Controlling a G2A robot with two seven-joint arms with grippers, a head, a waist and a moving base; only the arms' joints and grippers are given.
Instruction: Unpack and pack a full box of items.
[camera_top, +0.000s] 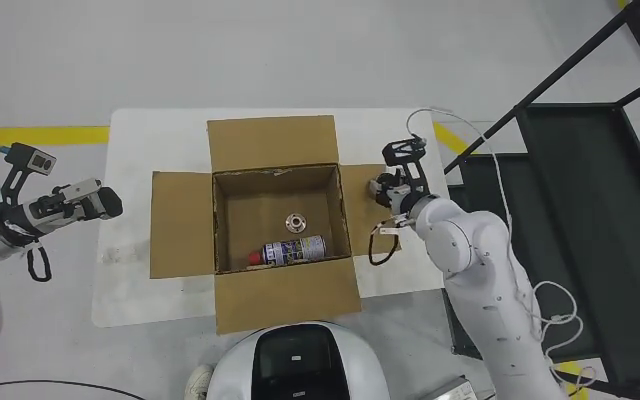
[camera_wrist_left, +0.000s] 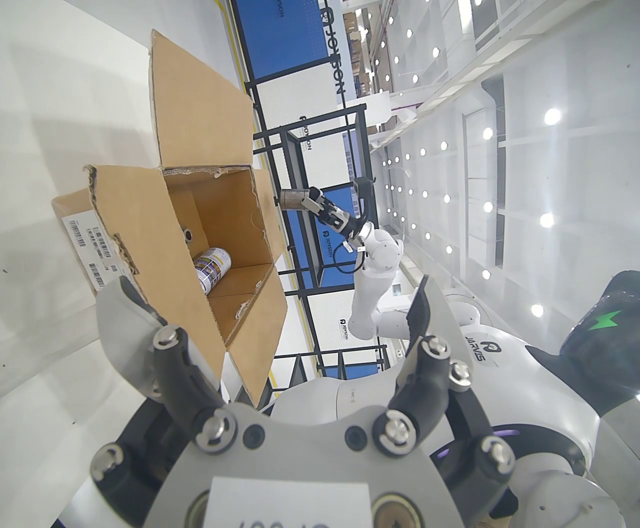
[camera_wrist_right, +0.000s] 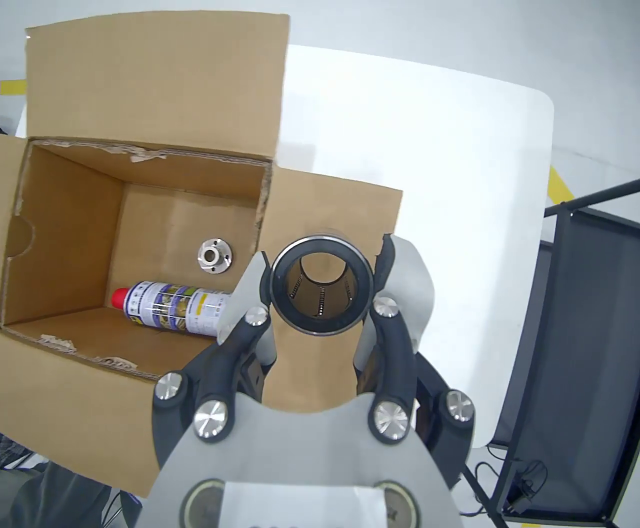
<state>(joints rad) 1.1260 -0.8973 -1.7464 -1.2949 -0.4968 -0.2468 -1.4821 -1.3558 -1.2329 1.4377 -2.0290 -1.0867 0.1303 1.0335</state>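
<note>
Bearing sleeve (camera_wrist_right: 320, 327) clamped in right gripper (camera_wrist_right: 322, 292) at box's (camera_top: 275, 145) 3 o'clock, probably being unpacked; left gripper (camera_wrist_left: 275, 300) at 9 gapes empty.

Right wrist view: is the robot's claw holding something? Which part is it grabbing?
Yes. The right gripper holds a metal tube, pinched across its round outer wall from both sides. The left gripper is open and empty.
</note>
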